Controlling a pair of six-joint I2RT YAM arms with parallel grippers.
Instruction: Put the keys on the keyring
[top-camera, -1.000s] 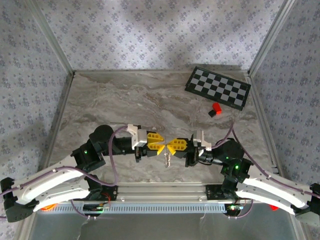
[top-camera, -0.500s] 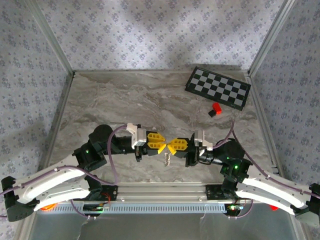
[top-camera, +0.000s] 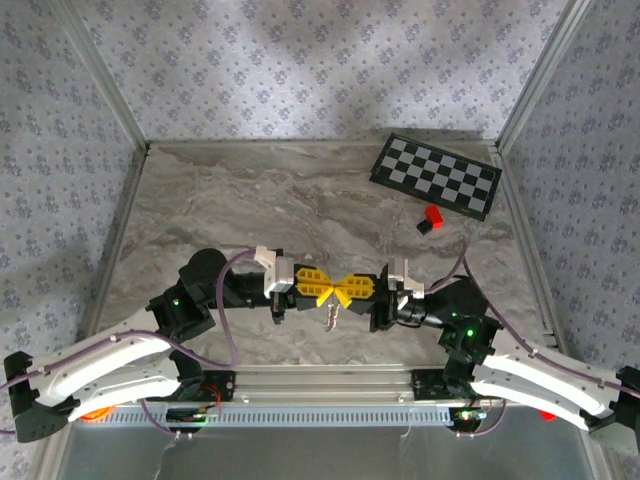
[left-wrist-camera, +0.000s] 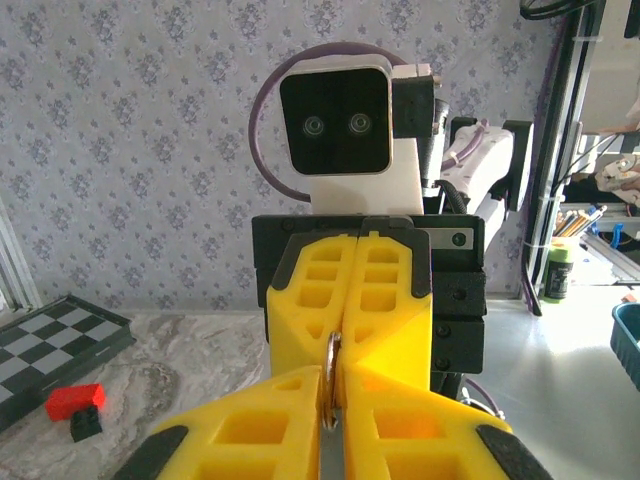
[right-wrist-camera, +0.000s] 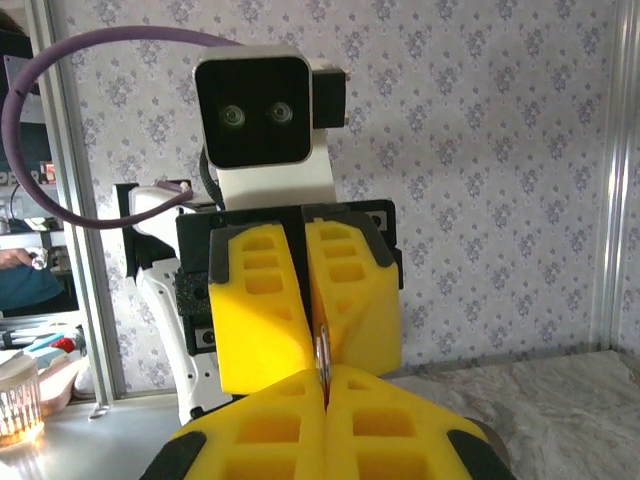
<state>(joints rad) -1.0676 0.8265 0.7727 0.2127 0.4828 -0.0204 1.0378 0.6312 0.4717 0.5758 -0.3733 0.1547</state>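
Near the bases, the left gripper (top-camera: 326, 290) and right gripper (top-camera: 345, 290) meet tip to tip, both pinched on the keyring (top-camera: 333, 316), its chain dangling below. This looks like steadying the ring for threading. Next comes the key, which I cannot make out. Far back lies a red block (top-camera: 433, 216).

Your two arms reach inward along the desk's near edge and meet tip to tip, left end effector (top-camera: 326, 290) facing right end effector (top-camera: 350, 290), wrists level, each pair of yellow fingers (left-wrist-camera: 240, 440) pressed almost together
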